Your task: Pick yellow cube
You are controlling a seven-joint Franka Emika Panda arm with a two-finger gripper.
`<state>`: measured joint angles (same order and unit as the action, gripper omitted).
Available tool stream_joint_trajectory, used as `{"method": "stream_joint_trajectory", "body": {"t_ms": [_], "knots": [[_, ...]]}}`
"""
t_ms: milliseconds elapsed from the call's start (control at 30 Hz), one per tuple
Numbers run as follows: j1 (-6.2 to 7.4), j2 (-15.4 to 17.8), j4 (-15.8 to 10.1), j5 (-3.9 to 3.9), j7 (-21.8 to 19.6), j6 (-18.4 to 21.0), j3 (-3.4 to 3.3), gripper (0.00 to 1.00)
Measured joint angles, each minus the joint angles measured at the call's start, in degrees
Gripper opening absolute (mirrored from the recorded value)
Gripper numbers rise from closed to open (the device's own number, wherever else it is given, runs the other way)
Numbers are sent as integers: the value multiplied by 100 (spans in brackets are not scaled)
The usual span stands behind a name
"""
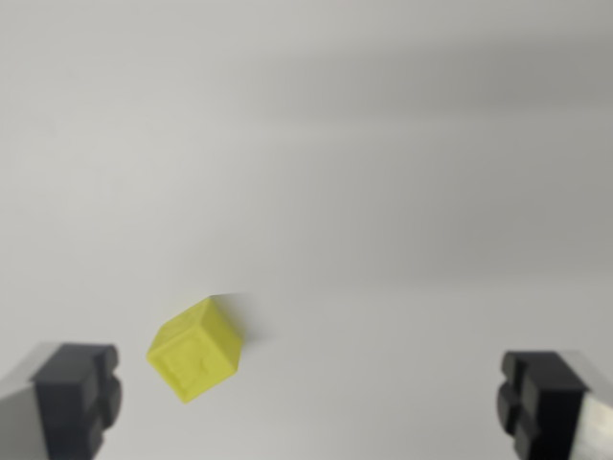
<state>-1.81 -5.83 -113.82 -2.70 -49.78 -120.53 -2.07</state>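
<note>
**End effector poised over yellow cube, grasp yet to come**

My end effector [306,402] hangs above the plain pale grey table [383,192], its two black padded fingertips [77,398] spread wide apart at the wrist view's bottom corners, with nothing between them but bare surface and the target. The small yellow plastic cube [194,350], embossed on its faces, rests on the table turned at an angle to my fingers, lying near the fingertip on the wrist view's left and well apart from the one on the wrist view's right. Nothing is touching it.

By my reckoning the task is in its approach stage: the cube is found and framed, but not centred, gripped or lifted. What remains is to shift toward the wrist view's left, perhaps rotate to meet its faces squarely, descend, close and raise. My wrist points straight down at the table.
</note>
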Motion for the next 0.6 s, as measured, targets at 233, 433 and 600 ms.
{"method": "stream_joint_trajectory", "body": {"t_ms": [233,433,600], "knots": [[9,19,-53,0,55,-28,2,100],[58,85,-347,3,211,-252,2,100],[101,126,-592,8,339,-457,2,100]]}}
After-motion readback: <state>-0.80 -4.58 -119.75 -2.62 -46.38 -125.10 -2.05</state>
